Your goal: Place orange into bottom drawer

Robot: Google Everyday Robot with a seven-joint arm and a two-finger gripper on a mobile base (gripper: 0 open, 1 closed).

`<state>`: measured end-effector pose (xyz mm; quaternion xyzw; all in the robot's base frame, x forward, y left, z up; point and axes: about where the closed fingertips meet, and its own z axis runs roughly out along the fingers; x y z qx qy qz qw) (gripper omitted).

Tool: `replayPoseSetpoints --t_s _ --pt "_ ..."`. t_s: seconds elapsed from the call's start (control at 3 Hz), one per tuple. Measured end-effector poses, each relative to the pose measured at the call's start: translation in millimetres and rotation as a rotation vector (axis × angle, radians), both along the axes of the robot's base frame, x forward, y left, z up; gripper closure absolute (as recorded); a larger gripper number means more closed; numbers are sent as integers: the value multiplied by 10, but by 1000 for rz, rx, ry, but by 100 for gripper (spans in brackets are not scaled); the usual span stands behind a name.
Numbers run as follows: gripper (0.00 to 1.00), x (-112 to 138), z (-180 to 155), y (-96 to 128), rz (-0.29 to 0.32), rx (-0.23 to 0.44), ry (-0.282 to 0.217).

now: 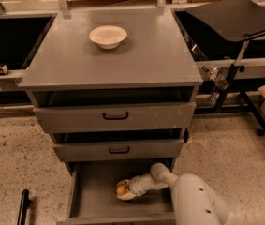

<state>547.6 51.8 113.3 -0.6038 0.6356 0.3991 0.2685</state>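
The orange [121, 189] is small and round, down inside the open bottom drawer [97, 200], at or just above its grey floor. My gripper [124, 191] reaches into the drawer from the right, and its cream fingers are closed around the orange. The white arm [193, 200] comes in from the lower right and hides the drawer's right front corner.
Two upper grey drawers with black handles [115, 116] [119, 150] sit partly out above. A cream bowl [107, 35] stands on the cabinet top [150, 55]. A black stand [237, 69] is to the right. A black bar [22, 206] lies on the floor at left.
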Motion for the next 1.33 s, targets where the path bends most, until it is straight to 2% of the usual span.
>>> replayPoseSetpoints --t_s 0.33,1.33 --pt "82 29 0 -10 1 -4 -3" --pt "12 28 1 -9 2 -4 -3"
